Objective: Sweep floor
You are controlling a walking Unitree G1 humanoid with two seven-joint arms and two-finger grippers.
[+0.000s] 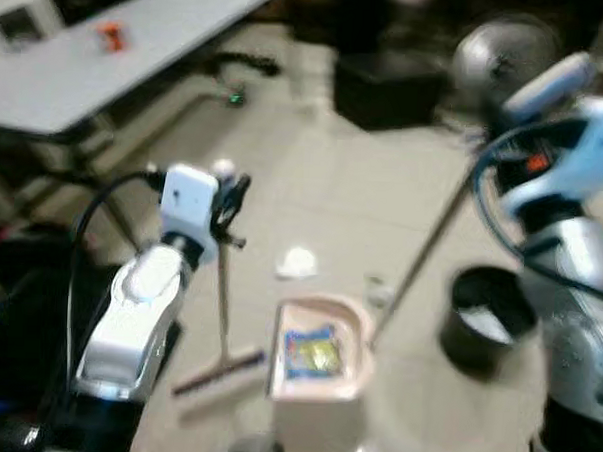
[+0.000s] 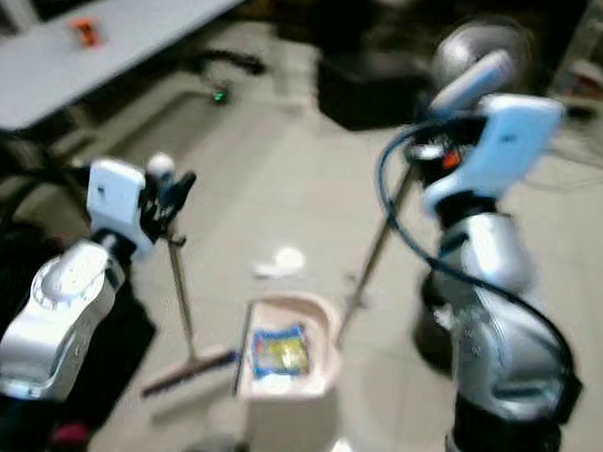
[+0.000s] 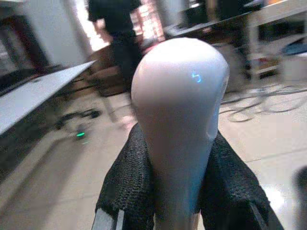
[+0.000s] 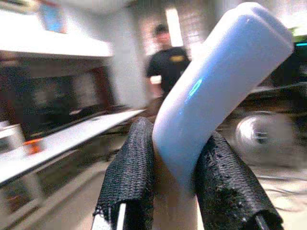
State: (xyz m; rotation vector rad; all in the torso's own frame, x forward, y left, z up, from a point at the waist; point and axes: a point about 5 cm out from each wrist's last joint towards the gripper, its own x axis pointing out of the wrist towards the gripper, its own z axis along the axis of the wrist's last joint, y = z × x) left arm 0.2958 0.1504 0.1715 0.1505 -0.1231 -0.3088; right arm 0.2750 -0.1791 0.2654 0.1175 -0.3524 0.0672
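My left gripper (image 1: 229, 199) is shut on the pale knob-topped broom handle (image 3: 178, 110), its black fingers (image 3: 127, 187) pressed to both sides. The broom head (image 1: 218, 374) is held just above the tiled floor beside a pink dustpan (image 1: 350, 318). A blue and yellow wrapper (image 1: 311, 354) lies inside the pan. My right gripper (image 2: 437, 144) is shut on the light blue grip (image 4: 216, 91) of the dustpan's long handle (image 1: 425, 261). A crumpled white scrap (image 1: 298, 261) lies on the floor just beyond the pan.
A black bin (image 1: 488, 314) stands at the right by my right arm. A grey table (image 1: 108, 67) with an orange item (image 1: 111, 36) runs along the back left. A fan (image 1: 504, 55) and a black box (image 1: 388, 90) stand behind. A person (image 4: 170, 62) stands farther back.
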